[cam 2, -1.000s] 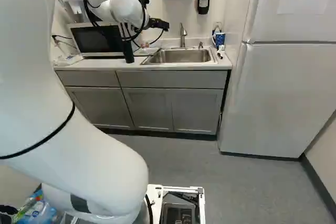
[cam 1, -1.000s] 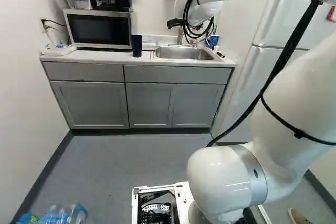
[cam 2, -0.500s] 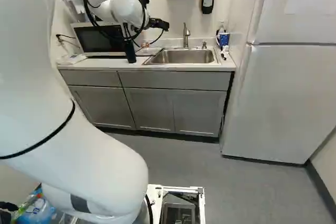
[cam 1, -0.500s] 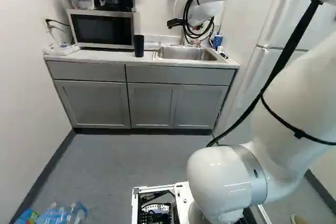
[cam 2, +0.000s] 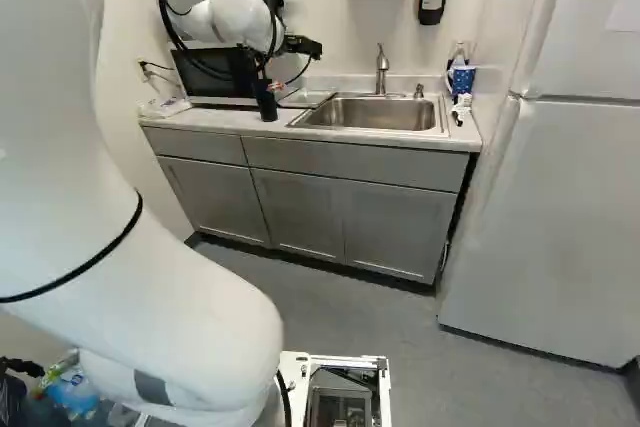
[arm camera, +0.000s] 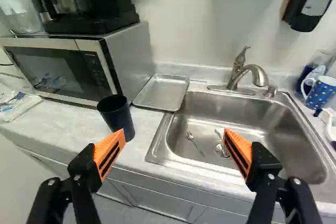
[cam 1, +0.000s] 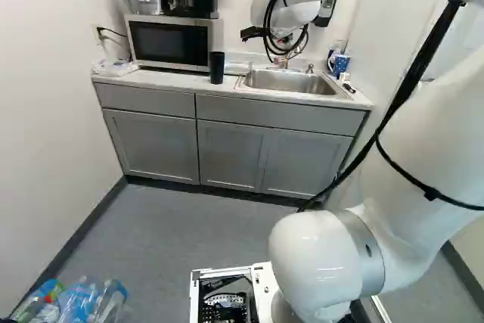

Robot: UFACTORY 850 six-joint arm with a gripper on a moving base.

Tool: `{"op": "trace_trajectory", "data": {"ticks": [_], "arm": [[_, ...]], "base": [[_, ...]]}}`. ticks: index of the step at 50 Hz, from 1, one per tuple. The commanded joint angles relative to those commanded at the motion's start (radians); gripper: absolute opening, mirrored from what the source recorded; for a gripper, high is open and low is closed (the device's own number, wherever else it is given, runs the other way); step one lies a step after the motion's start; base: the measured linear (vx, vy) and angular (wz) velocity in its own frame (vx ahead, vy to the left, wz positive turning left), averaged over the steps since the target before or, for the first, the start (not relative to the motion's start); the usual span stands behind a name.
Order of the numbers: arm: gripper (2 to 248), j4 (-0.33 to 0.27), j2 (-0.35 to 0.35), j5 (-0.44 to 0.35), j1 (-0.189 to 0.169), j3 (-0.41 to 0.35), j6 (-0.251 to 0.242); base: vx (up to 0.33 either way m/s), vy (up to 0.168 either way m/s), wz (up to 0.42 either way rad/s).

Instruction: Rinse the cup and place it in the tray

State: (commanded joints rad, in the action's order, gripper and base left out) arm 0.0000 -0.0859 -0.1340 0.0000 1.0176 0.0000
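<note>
Claw [cam 1: 288, 52] spread wide, by the sink [arm camera: 231, 109]. Dark cup [arm camera: 116, 117] upright on table [arm camera: 68, 129], left of sink in left base view. Metal tray [arm camera: 161, 91] flat, just beside sink. Spoon [arm camera: 195, 143] in sink.

one black cup [arm camera: 116, 118], one tray [arm camera: 161, 92], one sink [arm camera: 239, 115]

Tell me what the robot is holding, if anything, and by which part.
Nothing is held: the gripper is open, and the dark cup stands on the counter.
</note>
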Motion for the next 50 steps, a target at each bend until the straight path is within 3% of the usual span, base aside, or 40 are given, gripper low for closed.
{"op": "trace_trajectory", "data": {"ticks": [12,50], "arm": [[247,0.0,0.0,0.0,0.0,0.0,0.0],[247,0.0,0.0,0.0,0.0,0.0,0.0]], "base": [[0.124,-0.107,0.234],[0.121,-0.136,0.014]]}}
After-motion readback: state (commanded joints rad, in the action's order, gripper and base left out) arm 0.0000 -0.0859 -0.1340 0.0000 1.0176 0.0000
